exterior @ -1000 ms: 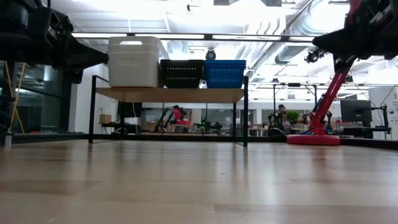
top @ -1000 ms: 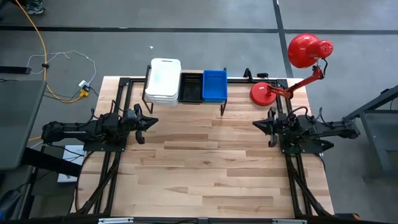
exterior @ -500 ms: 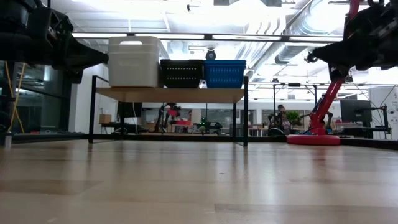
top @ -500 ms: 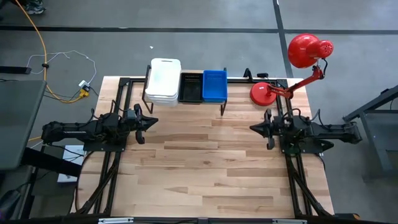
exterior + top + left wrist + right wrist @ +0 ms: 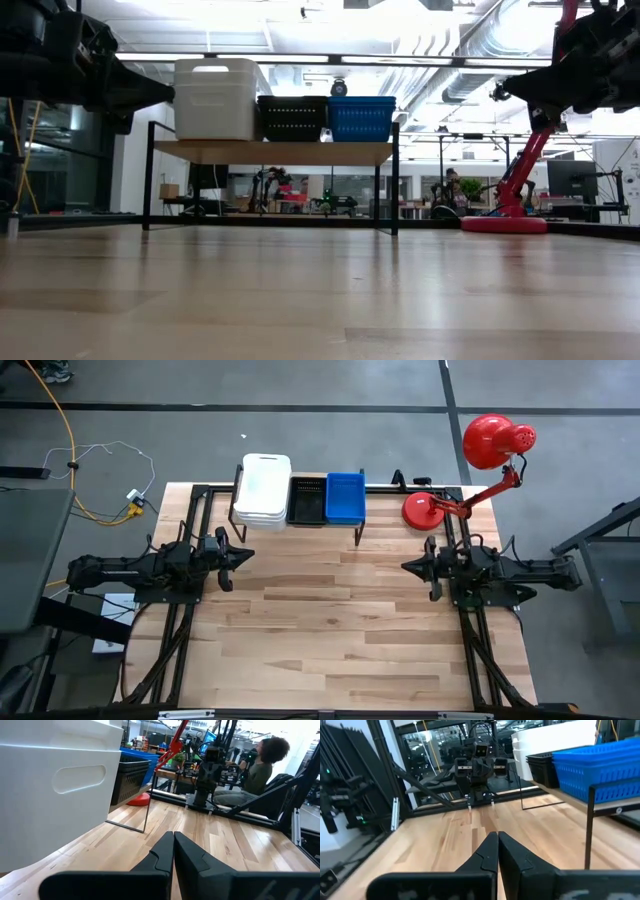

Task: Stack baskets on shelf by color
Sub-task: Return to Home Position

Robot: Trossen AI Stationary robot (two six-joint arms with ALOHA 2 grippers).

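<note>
High view: lamp base (image 5: 422,510) beside shelf (image 5: 270,152); left end effector (image 5: 245,553), right end effector (image 5: 407,565) closed, empty.

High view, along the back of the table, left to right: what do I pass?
white basket stack → black mesh basket → blue basket → red lamp base → red lamp head

On the table (image 5: 330,620), the shelf (image 5: 270,152) bears white baskets (image 5: 265,490), a black basket (image 5: 307,500) and a blue basket (image 5: 345,496)
</note>
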